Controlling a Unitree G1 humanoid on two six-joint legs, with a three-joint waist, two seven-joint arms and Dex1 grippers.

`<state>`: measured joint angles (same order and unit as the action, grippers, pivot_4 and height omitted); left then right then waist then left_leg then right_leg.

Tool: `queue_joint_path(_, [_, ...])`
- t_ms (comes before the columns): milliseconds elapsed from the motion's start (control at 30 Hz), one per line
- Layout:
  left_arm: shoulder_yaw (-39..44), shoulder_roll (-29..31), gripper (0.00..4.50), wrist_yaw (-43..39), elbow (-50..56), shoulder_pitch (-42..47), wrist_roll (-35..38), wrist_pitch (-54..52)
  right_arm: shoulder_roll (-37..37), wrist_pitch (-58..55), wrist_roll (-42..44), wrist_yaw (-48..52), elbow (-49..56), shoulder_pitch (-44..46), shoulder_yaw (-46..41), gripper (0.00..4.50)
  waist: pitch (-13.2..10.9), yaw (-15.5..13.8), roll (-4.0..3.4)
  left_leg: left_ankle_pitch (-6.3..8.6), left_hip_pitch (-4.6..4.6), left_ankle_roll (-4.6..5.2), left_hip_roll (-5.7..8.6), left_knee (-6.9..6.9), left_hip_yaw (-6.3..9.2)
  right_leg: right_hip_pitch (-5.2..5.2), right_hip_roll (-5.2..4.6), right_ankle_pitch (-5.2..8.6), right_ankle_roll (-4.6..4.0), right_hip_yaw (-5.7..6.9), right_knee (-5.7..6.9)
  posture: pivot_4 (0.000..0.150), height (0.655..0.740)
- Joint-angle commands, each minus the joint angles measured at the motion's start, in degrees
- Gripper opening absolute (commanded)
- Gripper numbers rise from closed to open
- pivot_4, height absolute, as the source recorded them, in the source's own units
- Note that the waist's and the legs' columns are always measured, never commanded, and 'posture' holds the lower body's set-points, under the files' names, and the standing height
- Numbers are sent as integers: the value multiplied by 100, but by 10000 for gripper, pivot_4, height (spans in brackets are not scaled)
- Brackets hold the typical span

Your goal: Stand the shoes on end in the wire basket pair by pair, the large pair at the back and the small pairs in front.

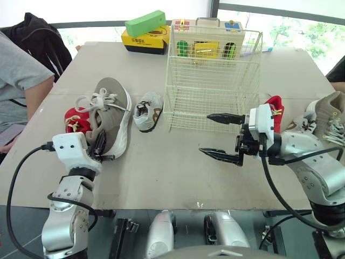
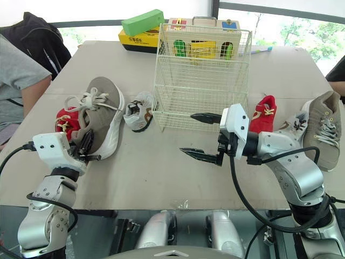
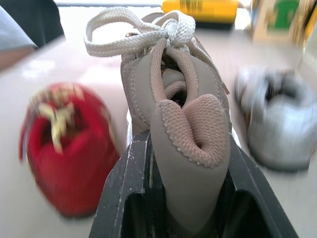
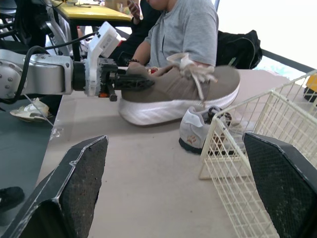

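Nearest the robot, the left claw (image 1: pixel 100 144) is clamped on the heel of the big beige shoe (image 1: pixel 110 113), 1 finger on each side of the heel tab. That shoe is upright on the tabletop (image 1: pixel 161 172), toe pointing away, white sole facing down, laces flopped over the top. Can't tell if it's resting on the tabletop or lifted a bit. Right claw (image 2: pixel 187 133) is spread wide w/ nothing between the fingers, hanging just in front of the wire basket (image 1: pixel 210 86) near its front right corner. A small red shoe (image 1: pixel 75 120) sits just beside the big one on its left, and a small grey shoe (image 1: pixel 146 110) is btw the big shoe and the basket, close to the basket's front left corner. Over on the right there's a 2nd red shoe (image 2: pixel 264 113), a 2nd small grey shoe (image 2: pixel 294 125) and the other big beige shoe (image 2: pixel 322 127), all on the tabletop beside the basket, behind the right arm. Basket stands upright mid-tabletop. Behind it is a wooden toy box (image 1: pixel 215 24) w/ coloured shapes, and left of that a yellow box (image 1: pixel 144 40) w/ a green block (image 1: pixel 145 22) on top. A person (image 1: pixel 19 86) in a grey tee sits at the left edge, black bag (image 1: pixel 40 38) behind them.
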<state>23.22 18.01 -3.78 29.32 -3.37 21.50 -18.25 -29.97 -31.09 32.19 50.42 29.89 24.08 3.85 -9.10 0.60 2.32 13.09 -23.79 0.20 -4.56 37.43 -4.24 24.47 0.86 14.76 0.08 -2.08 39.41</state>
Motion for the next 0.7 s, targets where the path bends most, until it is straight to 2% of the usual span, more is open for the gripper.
queue_joint_path(33, [214, 180, 7984, 273, 941, 972, -14, 462, -23, 85, 174, -82, -151, 818, -334, 42268, -9, 2, 12, 0, -2, 0, 0, 2, 0, 0, 0, 0, 0, 2, 1, 1500, 7400])
queue_joint_path(167, [-521, 883, 7984, -541, 854, 1933, -324, 618, -968, 65, -621, 2, -733, 2592, -330, 42268, -22, -8, -4, 0, -7, 0, 8, 2, -3, 4, -7, -1, 1, -3, -1, 1500, 7400])
queue_joint_path(233, [-883, 1328, 7984, -1220, 481, 2244, -587, 1144, -1452, 40, -866, 466, -1527, 3661, -123, 42268, -23, -15, -6, 1, -6, 1, 13, -4, -10, 8, -13, 0, 2, -3, -4, 1500, 7400])
queue_joint_path(400, [-1412, 1804, 7984, -2291, -705, 2852, -987, 2420, -1858, 707, -1700, 1542, -3182, 5431, 603, 42268, -25, 56, -17, 2, -4, 3, 2, -33, -46, 15, -3, 0, 1, -8, -41, 1500, 7400])
queue_joint_path(533, [-1816, 1884, 7984, -3036, -1559, 3303, -1186, 3548, -1827, 1137, -2212, 2266, -4061, 6254, 1067, 42268, -34, 66, -31, 3, -10, 5, -1, -44, -58, 41, 4, -1, 1, -27, -39, 1500, 7400])
queue_joint_path(700, [-2240, 1827, 7984, -3728, -2382, 3944, -1323, 4868, -1552, 2085, -3130, 2764, -5262, 6746, 1708, 42268, -36, 21, -35, 5, -29, 6, -7, -44, -87, 59, 0, -1, 1, -30, -44, 1500, 7400])
